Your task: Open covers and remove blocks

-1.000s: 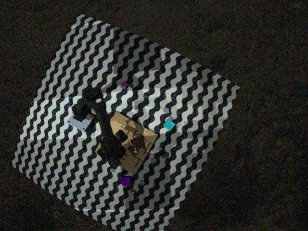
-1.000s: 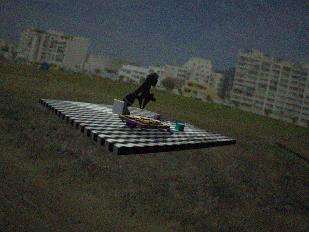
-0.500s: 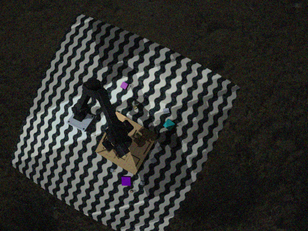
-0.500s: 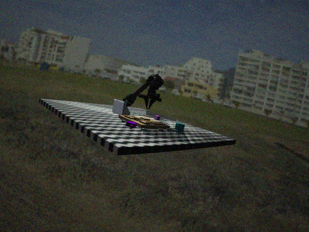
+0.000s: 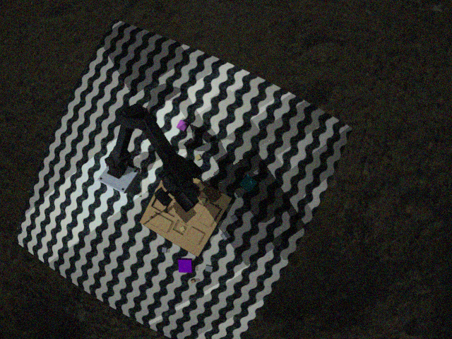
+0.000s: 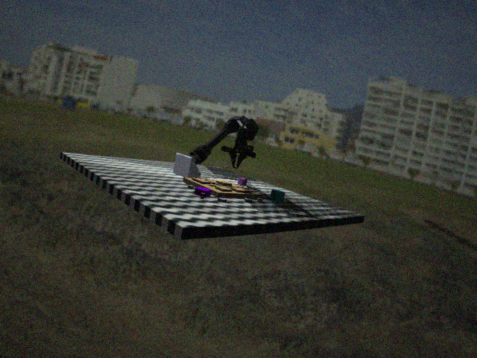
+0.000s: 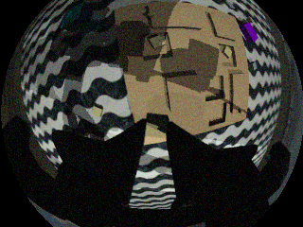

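Tan wooden board (image 5: 189, 226) lies on the wavy striped table (image 5: 255, 109) beneath the raised gripper (image 6: 235, 163). Its fingers are apart, with nothing between them. Two purple blocks (image 5: 185, 265) and a teal block (image 5: 248, 182) rest off the board.

Arm (image 6: 215, 142) raised and elbowed, wrist turned down, fingers (image 6: 235, 165) apart and holding nothing
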`<state>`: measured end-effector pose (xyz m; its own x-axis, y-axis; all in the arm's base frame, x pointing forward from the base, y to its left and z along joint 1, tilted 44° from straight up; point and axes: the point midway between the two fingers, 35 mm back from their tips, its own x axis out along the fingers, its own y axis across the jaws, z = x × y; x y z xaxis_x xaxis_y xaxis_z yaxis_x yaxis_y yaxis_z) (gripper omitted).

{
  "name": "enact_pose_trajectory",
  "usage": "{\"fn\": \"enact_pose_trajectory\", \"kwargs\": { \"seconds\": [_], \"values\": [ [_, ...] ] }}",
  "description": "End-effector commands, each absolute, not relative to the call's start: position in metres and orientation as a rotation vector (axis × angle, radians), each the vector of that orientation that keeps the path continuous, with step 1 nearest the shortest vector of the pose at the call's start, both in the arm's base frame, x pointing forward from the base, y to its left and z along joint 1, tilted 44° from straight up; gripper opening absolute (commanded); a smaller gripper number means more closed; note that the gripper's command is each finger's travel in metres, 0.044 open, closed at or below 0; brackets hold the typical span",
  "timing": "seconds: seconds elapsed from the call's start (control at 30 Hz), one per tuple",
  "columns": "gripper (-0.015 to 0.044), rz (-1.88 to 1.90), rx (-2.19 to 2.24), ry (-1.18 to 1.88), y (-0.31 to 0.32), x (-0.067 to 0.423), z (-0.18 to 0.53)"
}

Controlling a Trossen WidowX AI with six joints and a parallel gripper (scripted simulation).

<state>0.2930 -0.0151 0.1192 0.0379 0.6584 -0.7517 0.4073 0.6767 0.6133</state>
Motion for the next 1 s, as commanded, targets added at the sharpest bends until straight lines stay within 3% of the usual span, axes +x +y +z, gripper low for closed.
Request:
{"fn": "enact_pose_trajectory", "kwargs": {
  "seconds": [0.0,0.97],
  "values": [
    [0.0080,0.241,0.909,1.598,-0.002,0.288,0.127],
    [0.0080,0.275,0.929,1.602,0.076,0.243,0.195]
  ]
}}
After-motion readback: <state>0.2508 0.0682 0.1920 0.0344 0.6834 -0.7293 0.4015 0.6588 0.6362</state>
